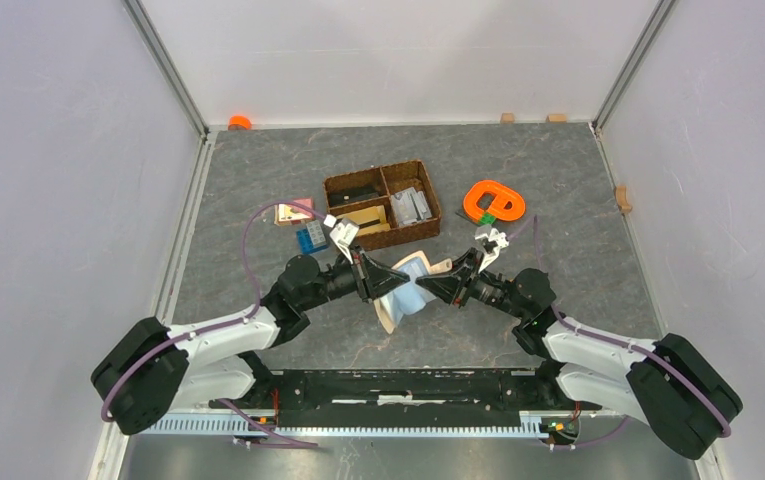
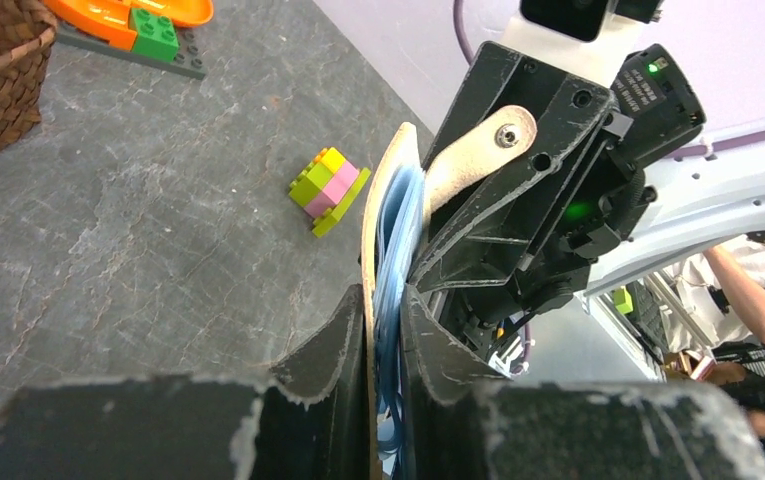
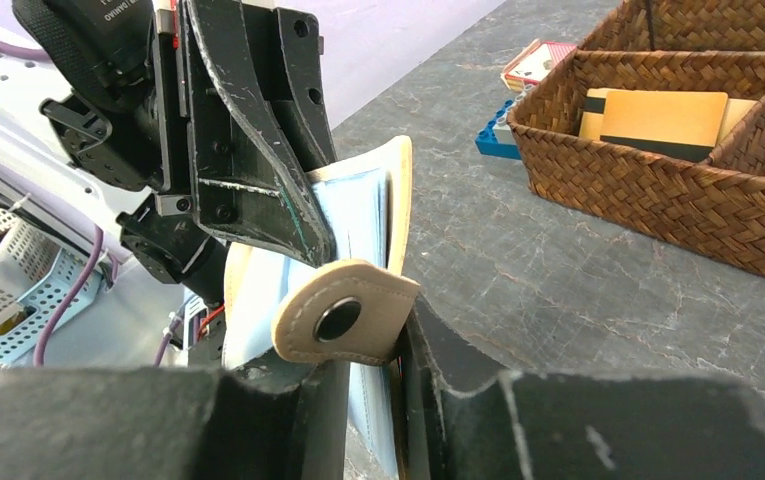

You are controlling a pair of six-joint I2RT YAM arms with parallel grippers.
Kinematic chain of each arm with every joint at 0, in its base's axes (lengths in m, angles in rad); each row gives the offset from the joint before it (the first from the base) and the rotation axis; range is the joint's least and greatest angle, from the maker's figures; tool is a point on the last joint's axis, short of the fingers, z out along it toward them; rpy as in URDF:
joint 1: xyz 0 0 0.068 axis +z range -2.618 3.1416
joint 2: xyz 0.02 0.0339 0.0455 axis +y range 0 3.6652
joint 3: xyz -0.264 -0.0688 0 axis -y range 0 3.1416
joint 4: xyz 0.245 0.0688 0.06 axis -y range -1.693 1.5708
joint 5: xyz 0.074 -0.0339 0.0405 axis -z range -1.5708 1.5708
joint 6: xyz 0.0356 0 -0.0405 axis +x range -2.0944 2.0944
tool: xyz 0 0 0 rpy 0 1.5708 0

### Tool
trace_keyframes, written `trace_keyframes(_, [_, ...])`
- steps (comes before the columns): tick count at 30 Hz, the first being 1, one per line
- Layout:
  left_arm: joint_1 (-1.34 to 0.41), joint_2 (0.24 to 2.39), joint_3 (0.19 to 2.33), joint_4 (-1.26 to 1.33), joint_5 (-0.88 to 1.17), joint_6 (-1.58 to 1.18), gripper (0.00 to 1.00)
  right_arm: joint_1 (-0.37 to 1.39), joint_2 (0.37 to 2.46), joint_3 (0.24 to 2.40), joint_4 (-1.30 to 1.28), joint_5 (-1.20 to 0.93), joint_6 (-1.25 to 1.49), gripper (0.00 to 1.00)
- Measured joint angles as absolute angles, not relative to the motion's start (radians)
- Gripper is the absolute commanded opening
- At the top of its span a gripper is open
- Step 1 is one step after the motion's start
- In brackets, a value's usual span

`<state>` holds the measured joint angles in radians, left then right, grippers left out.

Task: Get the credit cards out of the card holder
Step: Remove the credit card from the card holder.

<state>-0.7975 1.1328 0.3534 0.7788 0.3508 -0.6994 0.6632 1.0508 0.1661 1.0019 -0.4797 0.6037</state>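
Note:
The beige card holder (image 1: 405, 290) hangs above the table between my two arms, opened to its pale blue-grey inside (image 2: 390, 235). My left gripper (image 1: 388, 283) is shut on one panel edge (image 2: 383, 295), beige outside and blue layers pinched between the fingers. My right gripper (image 1: 428, 285) is part open around the opposite panel (image 3: 373, 345), with the snap tab (image 3: 343, 315) folded over one finger. No credit cards stand out among the holder's blue layers. A tan card with a dark stripe (image 3: 658, 120) lies in the basket.
The brown woven divided basket (image 1: 378, 172) stands just behind the grippers with several items in it. An orange piece (image 1: 495, 200) on a brick plate lies at the right back. A blue brick (image 1: 310, 239) and a small box (image 1: 293, 212) lie left of the basket. A green-pink brick stack (image 2: 328, 185) lies nearby.

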Motion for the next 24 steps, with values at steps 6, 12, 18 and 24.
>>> trace_keyframes(6, [-0.799,1.127,0.329,0.853,0.387,-0.705,0.04,0.667,1.066,0.173,1.033,-0.521,0.618,0.35])
trace_keyframes(12, [-0.804,1.094,0.318,0.908,0.407,-0.707,0.02,0.681,1.069,0.193,1.057,-0.577,0.631,0.29])
trace_keyframes(18, [-0.804,1.050,0.303,0.923,0.413,-0.706,0.03,0.686,1.074,0.195,1.111,-0.618,0.668,0.00])
trace_keyframes(24, [-0.806,1.033,0.303,0.900,0.396,-0.705,0.15,0.685,1.075,0.195,1.122,-0.627,0.681,0.00])
